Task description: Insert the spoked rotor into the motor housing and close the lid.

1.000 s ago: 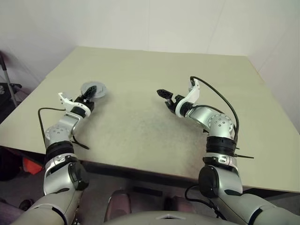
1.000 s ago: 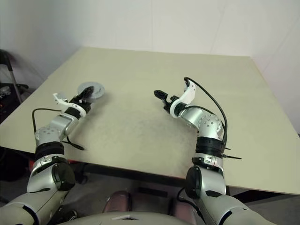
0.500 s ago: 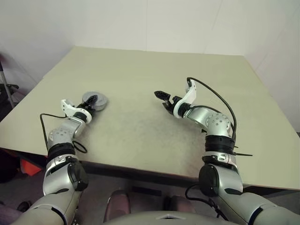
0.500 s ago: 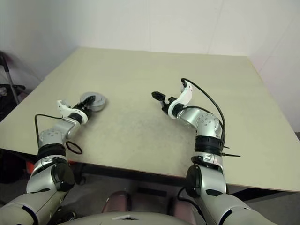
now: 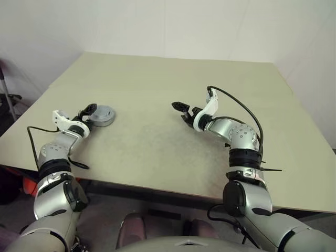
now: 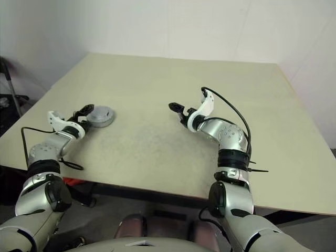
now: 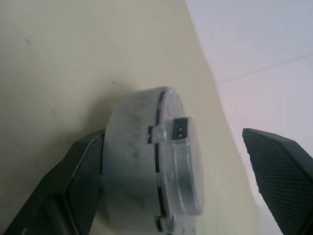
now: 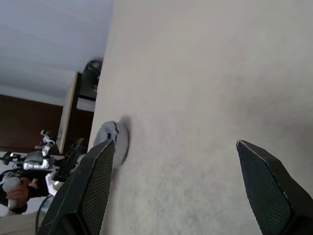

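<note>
Fingers spread on both the left gripper (image 5: 88, 112) and right gripper (image 5: 181, 111).
Lid on, the motor housing (image 5: 102, 115) hides its contents.

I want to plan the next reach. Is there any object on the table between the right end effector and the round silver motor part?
No, nothing visible. Only bare table lies between the right end effector and the closed motor housing, which sits at the open left end effector.
</note>
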`<state>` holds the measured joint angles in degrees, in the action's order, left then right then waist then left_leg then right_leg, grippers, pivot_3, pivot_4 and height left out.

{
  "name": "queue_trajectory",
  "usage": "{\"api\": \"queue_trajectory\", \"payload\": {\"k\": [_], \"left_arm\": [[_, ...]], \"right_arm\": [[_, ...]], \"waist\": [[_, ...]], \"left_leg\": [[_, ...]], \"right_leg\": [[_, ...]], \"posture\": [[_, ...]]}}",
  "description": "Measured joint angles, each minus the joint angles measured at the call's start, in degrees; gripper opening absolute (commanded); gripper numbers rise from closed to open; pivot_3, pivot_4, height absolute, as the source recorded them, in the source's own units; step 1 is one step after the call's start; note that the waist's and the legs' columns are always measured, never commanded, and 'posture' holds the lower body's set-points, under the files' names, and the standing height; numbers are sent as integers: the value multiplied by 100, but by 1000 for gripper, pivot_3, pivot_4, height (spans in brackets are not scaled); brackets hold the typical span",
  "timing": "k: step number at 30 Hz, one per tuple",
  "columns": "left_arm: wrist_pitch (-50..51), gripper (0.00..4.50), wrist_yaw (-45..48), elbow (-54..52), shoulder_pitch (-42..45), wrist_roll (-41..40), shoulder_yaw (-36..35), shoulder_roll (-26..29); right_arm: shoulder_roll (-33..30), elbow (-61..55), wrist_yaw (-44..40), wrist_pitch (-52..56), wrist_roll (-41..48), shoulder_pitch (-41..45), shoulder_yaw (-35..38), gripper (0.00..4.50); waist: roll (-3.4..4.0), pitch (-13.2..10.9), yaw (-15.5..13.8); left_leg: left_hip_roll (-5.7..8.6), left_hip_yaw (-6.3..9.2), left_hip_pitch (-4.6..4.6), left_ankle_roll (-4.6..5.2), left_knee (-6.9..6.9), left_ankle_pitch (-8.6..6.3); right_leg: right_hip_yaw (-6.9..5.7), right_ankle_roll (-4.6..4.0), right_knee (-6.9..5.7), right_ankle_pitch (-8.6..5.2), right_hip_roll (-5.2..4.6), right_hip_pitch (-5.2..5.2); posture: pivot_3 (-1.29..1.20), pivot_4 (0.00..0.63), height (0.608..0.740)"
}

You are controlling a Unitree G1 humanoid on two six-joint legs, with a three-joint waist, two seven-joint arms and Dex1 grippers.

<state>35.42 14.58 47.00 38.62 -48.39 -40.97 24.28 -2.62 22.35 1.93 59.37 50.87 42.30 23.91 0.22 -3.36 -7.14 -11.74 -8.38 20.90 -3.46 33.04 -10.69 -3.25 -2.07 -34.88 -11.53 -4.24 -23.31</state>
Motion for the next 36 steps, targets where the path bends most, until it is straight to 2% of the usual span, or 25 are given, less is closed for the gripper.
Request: {"api": "queue_trajectory", "payload": {"k": [5, 11, 15, 22, 27, 31, 36], "left_arm": [[-143, 4473, 229, -115, 138, 210, 146, 177], [-377, 4473, 641, -823, 44, 651, 845, -14], [-755, 4473, 1068, -1695, -278, 1238, 1772, -263], [-986, 4473, 1968, -2656, -617, 2045, 3387, -584], [-1395, 4473, 2298, -2953, -635, 2738, 4349, -848], [-1641, 4473, 2424, -2956, -589, 3007, 4632, -998], [-1856, 4473, 2523, -2932, -460, 3230, 4646, -985]], "right_arm": [[-77, 34, -220, -37, -198, 27, -132, 4500], [-417, -516, -1001, -657, -919, -209, -967, 4500], [-1097, -871, -1680, -1789, -1977, -623, -1795, 4500], [-2118, -863, -2732, -2829, -2839, -903, -2075, 4500], [-2402, -627, -3111, -3320, -3311, -1033, -2152, 4500], [-2427, -455, -3252, -3533, -3567, -1104, -2214, 4500], [-2428, -410, -3310, -3596, -3679, -1181, -2209, 4500]], "waist": [[0, 0, -2], [-2, 0, -27], [-5, 0, -40], [-6, -1, -14], [-5, -1, 12], [-4, -1, 16], [-2, 0, 14]], "left_leg": [[1, 0, -1, 0, 0, 0], [0, 0, 2, 0, 3, 0], [0, 0, 5, 1, 9, 0], [2, -3, 7, 3, 17, 0], [0, -9, 5, 8, 23, 0], [0, -11, 1, 19, 28, 7], [1, -12, -1, 33, 30, 14]], "right_leg": [[0, -1, 0, 0, -1, 2], [0, -2, 1, 0, -4, 4], [0, -1, 1, 0, -9, 7], [2, -29, -14, -10, -6, 7], [7, -40, -24, -8, -5, 8], [8, -47, -32, -6, -5, 7], [10, -52, -37, -2, -7, 7]], "posture": [[0, 0, 740], [0, 0, 740], [0, 0, 740], [0, 0, 740], [0, 0, 740], [0, 0, 740], [0, 0, 740]]}}
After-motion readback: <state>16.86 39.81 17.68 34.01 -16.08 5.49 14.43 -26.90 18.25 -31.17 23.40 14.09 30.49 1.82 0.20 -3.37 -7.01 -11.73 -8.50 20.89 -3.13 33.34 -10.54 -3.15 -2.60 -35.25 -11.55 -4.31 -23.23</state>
